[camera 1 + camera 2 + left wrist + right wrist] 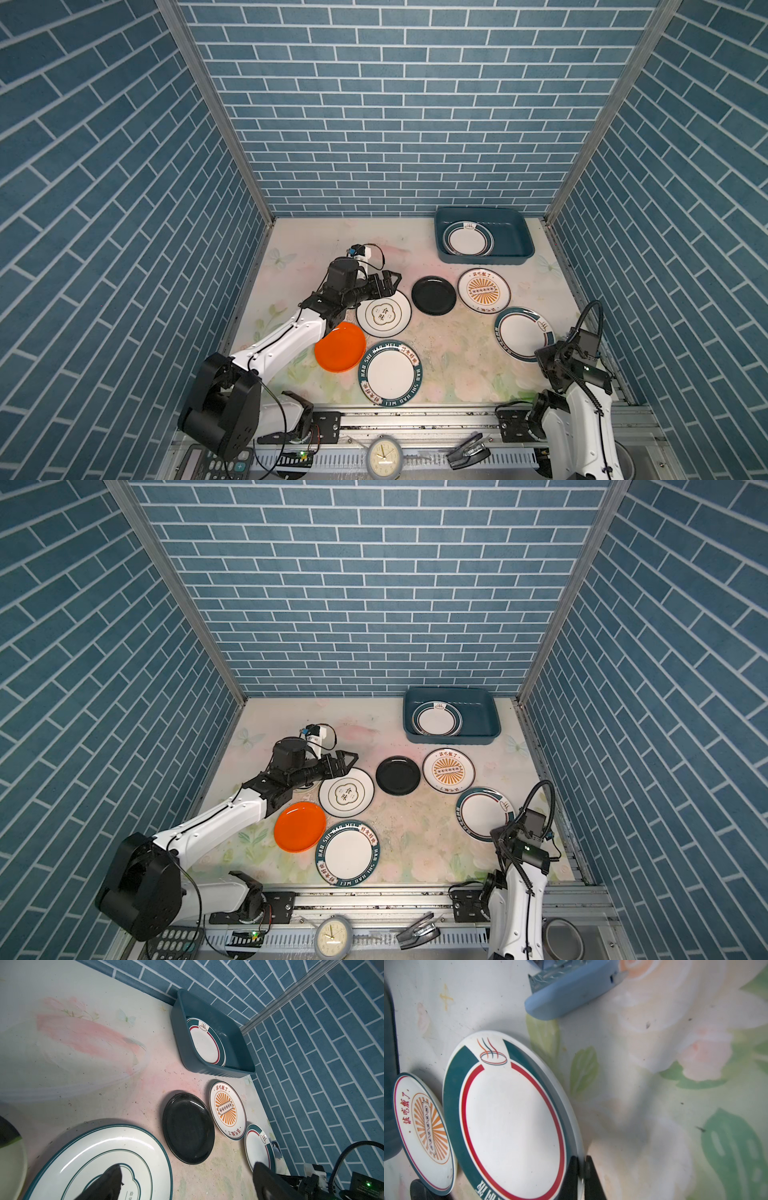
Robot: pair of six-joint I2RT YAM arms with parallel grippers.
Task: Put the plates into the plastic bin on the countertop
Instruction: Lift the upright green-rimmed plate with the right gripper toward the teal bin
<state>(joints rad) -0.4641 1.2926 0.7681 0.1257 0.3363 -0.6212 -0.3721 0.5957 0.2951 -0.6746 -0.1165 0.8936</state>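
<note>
The teal plastic bin [520, 232] stands at the back right of the flowered countertop [449, 349], with one teal-rimmed plate [467, 239] inside. My right gripper [581, 1159] is shut on the rim of a teal-and-red-rimmed plate [512, 1118] at the right [521, 334]. The open left gripper [390, 282] hovers over the far edge of a clover-motif plate [384, 313]. A black plate [433, 295], a sunburst plate [483, 290], an orange plate [338, 347] and a lettered teal-rim plate [390, 372] lie loose on the countertop.
A light blue device [571, 991] lies on the countertop just beyond the held plate. On the front rail sit a round clock [384, 457], a calculator [208, 461] and a black clip-like tool [467, 451]. Blue brick walls close in three sides.
</note>
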